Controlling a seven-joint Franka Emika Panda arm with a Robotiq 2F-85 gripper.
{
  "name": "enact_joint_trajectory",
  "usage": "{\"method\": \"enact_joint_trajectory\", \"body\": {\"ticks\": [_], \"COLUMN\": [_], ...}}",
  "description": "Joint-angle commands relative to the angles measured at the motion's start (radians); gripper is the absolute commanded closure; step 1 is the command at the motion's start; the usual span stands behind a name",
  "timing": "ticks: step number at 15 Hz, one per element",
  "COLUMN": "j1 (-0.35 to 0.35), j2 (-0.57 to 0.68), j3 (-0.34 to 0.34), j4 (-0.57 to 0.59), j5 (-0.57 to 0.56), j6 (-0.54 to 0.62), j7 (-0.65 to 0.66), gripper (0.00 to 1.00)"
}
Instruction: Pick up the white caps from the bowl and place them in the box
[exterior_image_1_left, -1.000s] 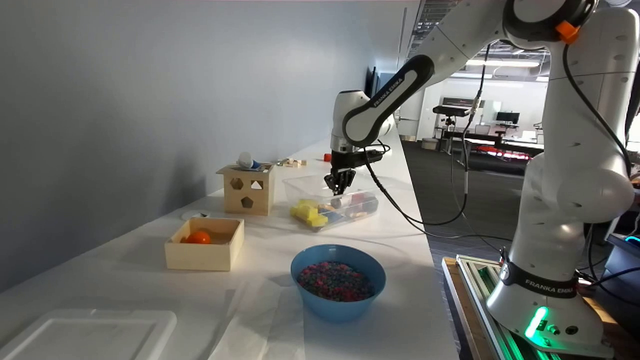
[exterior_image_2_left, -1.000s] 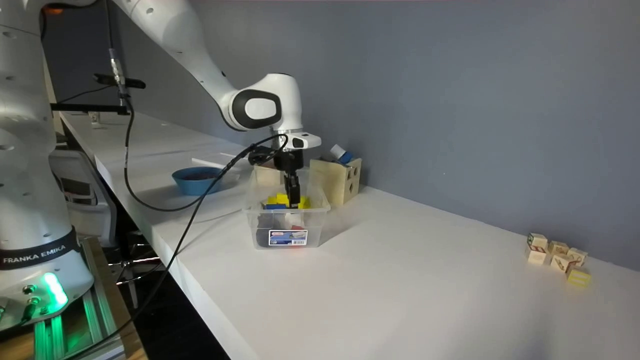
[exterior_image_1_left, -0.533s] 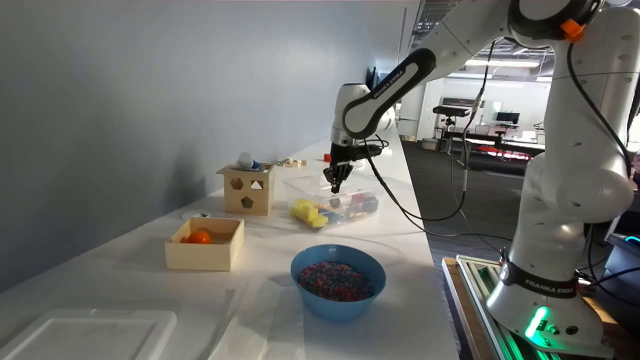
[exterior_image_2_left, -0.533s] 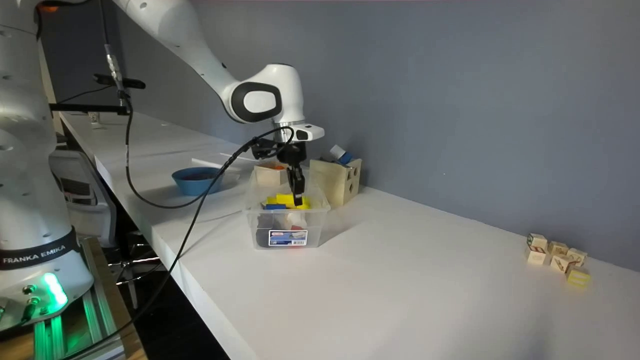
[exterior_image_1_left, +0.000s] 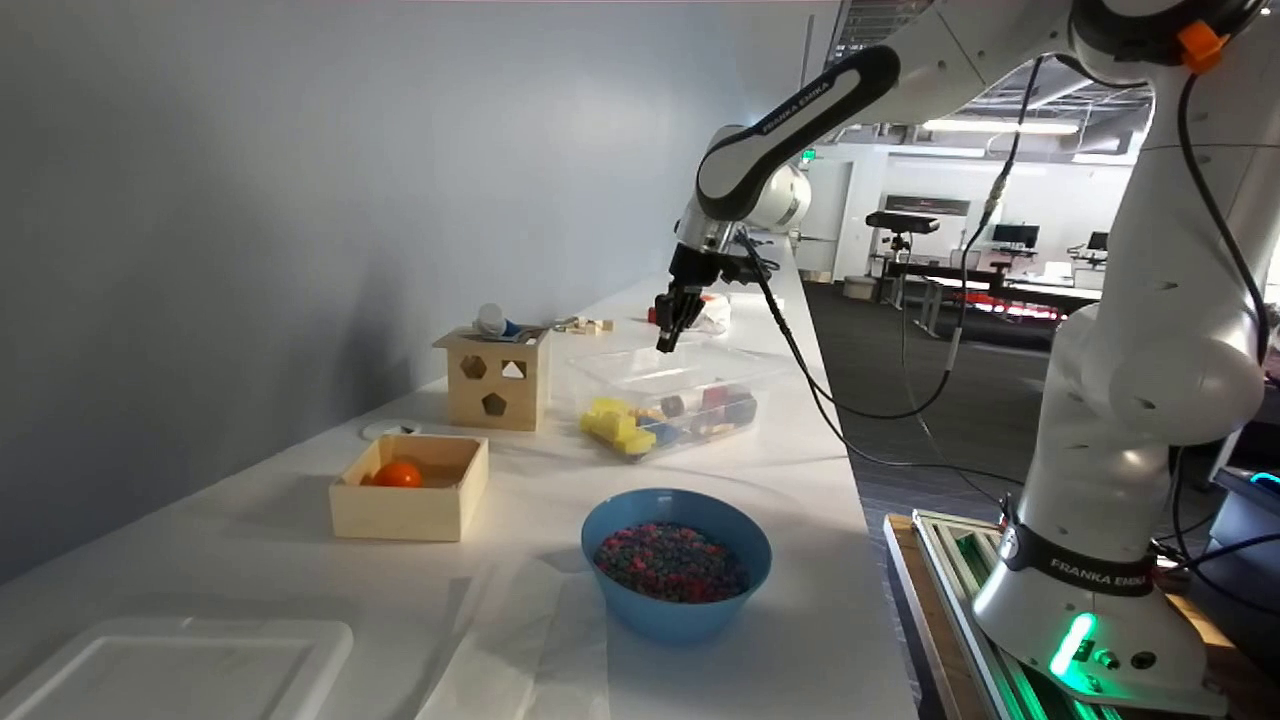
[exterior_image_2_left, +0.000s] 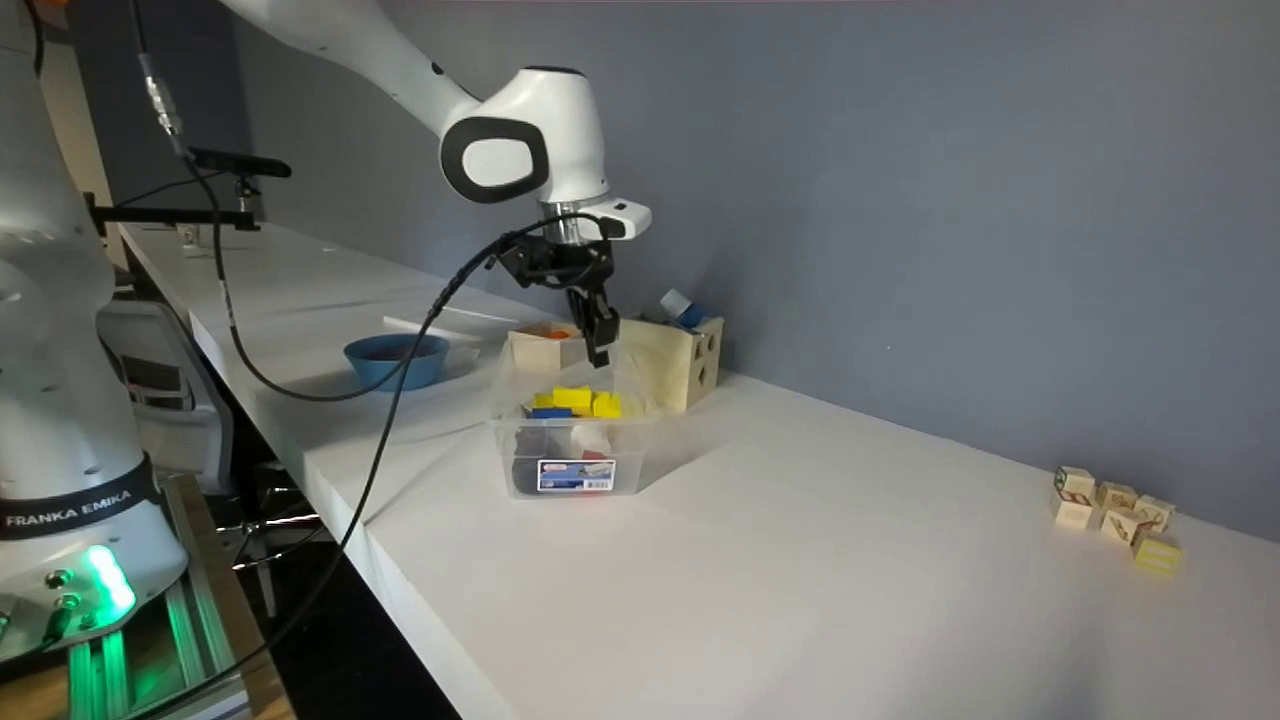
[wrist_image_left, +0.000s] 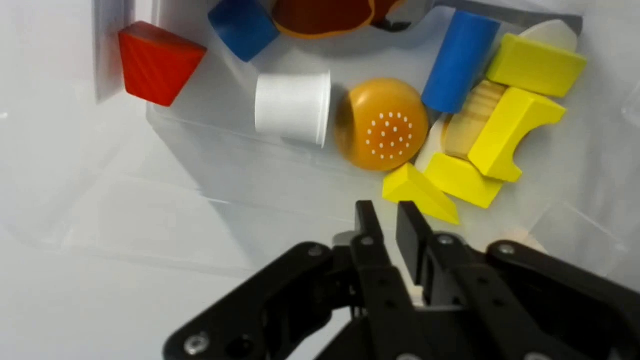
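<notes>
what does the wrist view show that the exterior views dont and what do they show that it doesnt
Only the wrist view: white dots on a round orange-brown piece, and a narrow gap between the fingertips of the gripper.
Only the exterior views: the blue bowl and the holes in the taller wooden box.
Shared: the gripper, the clear bin and yellow blocks.

The box (exterior_image_1_left: 497, 384), a pale wooden cube with angular holes cut in it, stands upright near the wall-side edge of the bench (exterior_image_1_left: 820, 620). The bowl (exterior_image_1_left: 386, 429), a round, blue one, lies nearer the opposite edge, away from the box, in plain view.
</notes>
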Motion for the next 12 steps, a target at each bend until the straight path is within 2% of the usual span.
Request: {"method": "enact_joint_trajectory", "body": {"ticks": [1,4,8,12], "j1": [-0.007,-0.004,0.014,0.034], "j2": [0.024,0.077,0.141,0.152], "j3": [0.0,0.008,0.02,-0.003], "j4": [-0.003,-0.016,-0.01,-0.014], "j5": [-0.079,-0.174,-0.237,-0.396], "j6": [-0.067,0.022,0.059,0.022], "j7": [-0.01,0.103,0.2,0.395], "gripper": [0.51,0.3,0.02,0.0]}}
